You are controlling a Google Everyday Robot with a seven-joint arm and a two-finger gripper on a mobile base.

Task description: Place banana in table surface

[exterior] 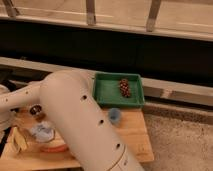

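Observation:
The banana [19, 141], pale yellow with dark streaks, is at the front left corner of the wooden table surface [135, 137]. It rests on the wood and is not held. My gripper [6, 136] is at the far left edge of the view, right beside the banana and mostly cut off by the frame. My arm's big white link [80, 125] crosses the middle of the view and hides much of the table's centre.
A green tray [107, 92] at the table's back holds a dark bunch [124, 87]. A small blue cup [115, 115] stands in front of it. A round fruit [36, 110], a white-blue item [43, 131] and a red-orange elongated item [53, 148] lie near the banana.

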